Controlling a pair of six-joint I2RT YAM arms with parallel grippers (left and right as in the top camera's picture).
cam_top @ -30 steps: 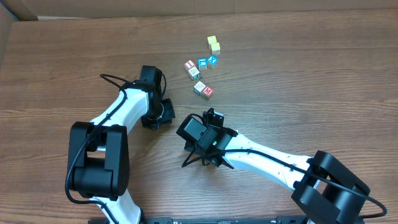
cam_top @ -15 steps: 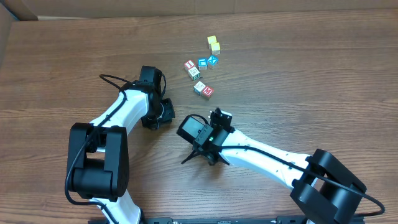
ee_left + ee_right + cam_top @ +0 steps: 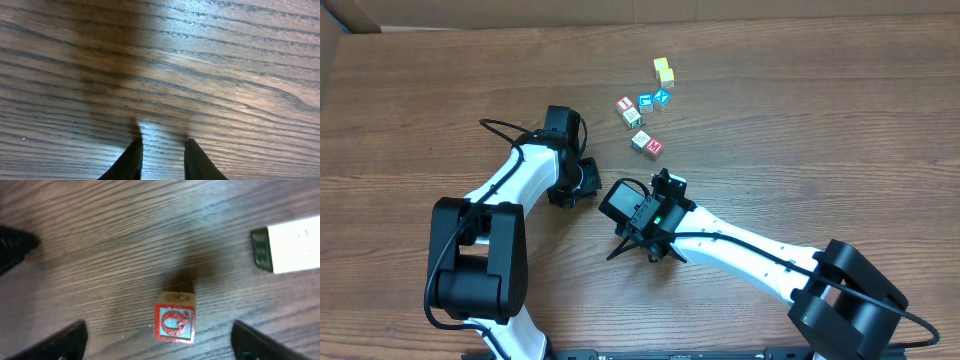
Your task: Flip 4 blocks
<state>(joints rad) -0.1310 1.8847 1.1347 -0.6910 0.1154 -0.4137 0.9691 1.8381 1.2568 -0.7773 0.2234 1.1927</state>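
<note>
A small block (image 3: 174, 323) with a red frame and a teal picture lies on the wood between my right gripper's (image 3: 162, 345) fingers. The jaws stand wide open and touch nothing. In the overhead view this gripper (image 3: 642, 250) points down at mid-table and hides that block. Several other letter blocks sit farther back: a red one (image 3: 625, 104), a grey one (image 3: 632, 117), a pale one (image 3: 640, 139) and a red M (image 3: 655, 147). My left gripper (image 3: 161, 157) hovers over bare wood with a narrow gap between its fingers, holding nothing. From overhead it (image 3: 577, 188) is just left of the right gripper.
Two yellow cubes (image 3: 664, 70) and two blue-faced cubes (image 3: 653, 99) lie beside the letter blocks at the back. A white box-shaped object with a green end (image 3: 290, 250) shows at the right wrist view's upper right. A cardboard wall (image 3: 620, 12) runs along the table's far edge.
My right gripper has shifted a little to the left and its fingers have spread wider. The left arm and the far blocks have not moved.
</note>
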